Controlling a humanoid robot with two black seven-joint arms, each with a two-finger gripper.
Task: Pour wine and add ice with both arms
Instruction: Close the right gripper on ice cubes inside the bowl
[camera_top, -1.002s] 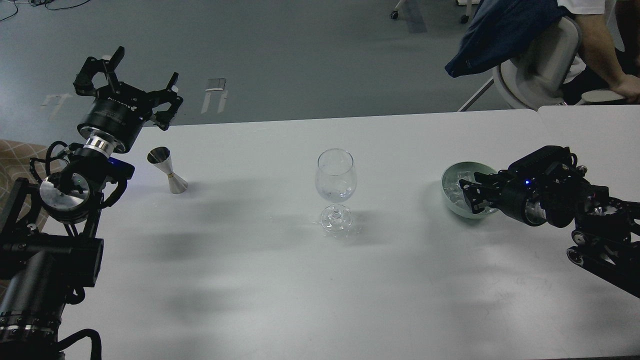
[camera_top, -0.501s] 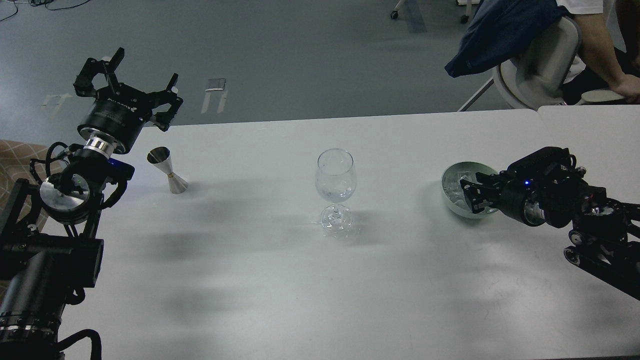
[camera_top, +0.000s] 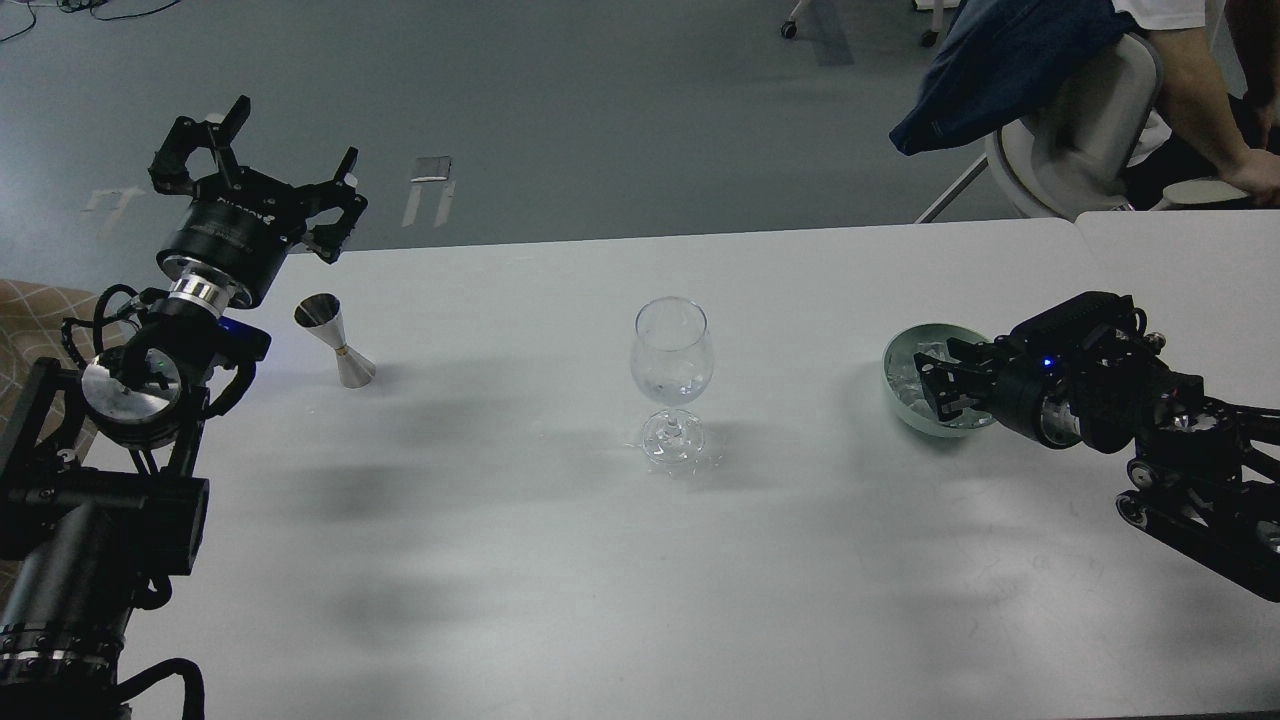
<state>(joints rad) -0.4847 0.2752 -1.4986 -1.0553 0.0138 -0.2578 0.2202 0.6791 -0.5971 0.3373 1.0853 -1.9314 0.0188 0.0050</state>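
A white table (camera_top: 560, 560) fills your view, with grey floor beyond it and a seated person (camera_top: 1195, 90) on a pale chair (camera_top: 1075, 140) at the far right corner. Look to the right side of the table first: the ice (camera_top: 908, 372) lies heaped in a pale green bowl (camera_top: 900, 400), and your right gripper (camera_top: 935, 385) reaches into that bowl from the right, low over the rim, with its dark fingers (camera_top: 932, 398) down among the cubes. The fingertips are dark and overlap the bowl, so you cannot tell how far apart they stand or whether a cube sits between them; the ice that shows lies just to the left of and under them. Your left gripper (camera_top: 275, 165) is raised at the far left edge of the table, its fingers (camera_top: 232, 118) spread wide apart and holding nothing. Just beside and below it, on the table, a small metal jigger (camera_top: 336, 340) stands slightly tilted, apart from the gripper. A clear wine glass (camera_top: 672, 372) stands upright near the middle of the table, between the jigger and the bowl and well apart from both grippers.
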